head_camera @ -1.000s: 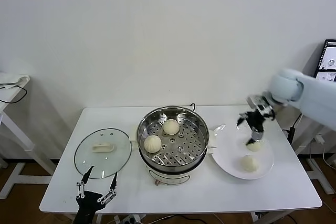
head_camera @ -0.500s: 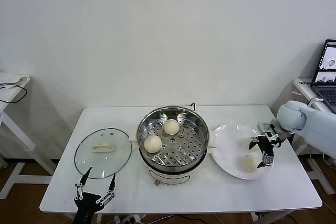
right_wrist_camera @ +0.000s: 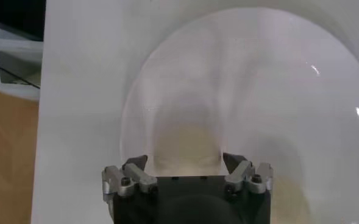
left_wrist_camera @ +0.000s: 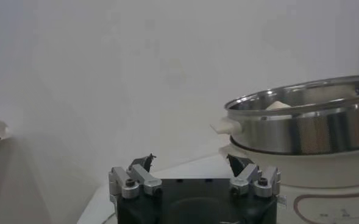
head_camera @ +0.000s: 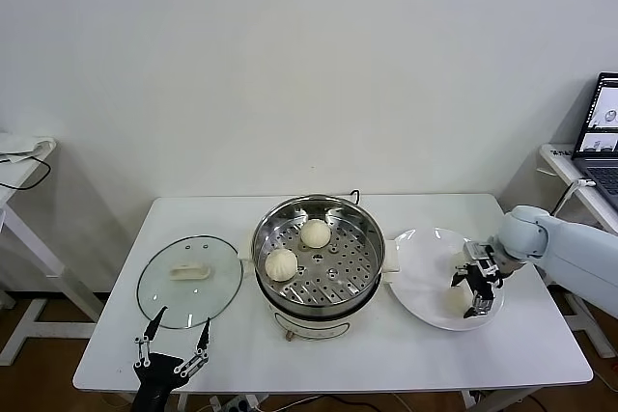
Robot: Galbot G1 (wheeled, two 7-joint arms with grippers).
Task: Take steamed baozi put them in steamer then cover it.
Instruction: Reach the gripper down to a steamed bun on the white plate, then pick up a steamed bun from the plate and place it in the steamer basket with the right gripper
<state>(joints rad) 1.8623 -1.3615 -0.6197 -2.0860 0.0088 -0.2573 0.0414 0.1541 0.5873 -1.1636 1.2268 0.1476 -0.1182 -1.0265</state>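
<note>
Setting: white table [head_camera: 425, 354] against a plain white wall, and your steamer [head_camera: 317, 256] sits mid-table.
Steamer contents: two steamed baozi [head_camera: 315, 233] on the perforated tray, one toward the back, one [head_camera: 280, 263] on the cover's side.
Cover: glass cover [head_camera: 188, 280] lies flat just left of the steamer, white handle up.
Plate: white plate [head_camera: 425, 267] just right of the steamer, two baozi [head_camera: 460, 300] visible on it.
Right gripper [head_camera: 475, 294]: down over the plate, fingers straddling one baozi [right_wrist_camera: 188, 145]; can't tell you if it's actually pinching yet.
Left gripper [head_camera: 172, 341]: parked at the table's front edge in front of the cover, jaws spread wide, nothing in them.
</note>
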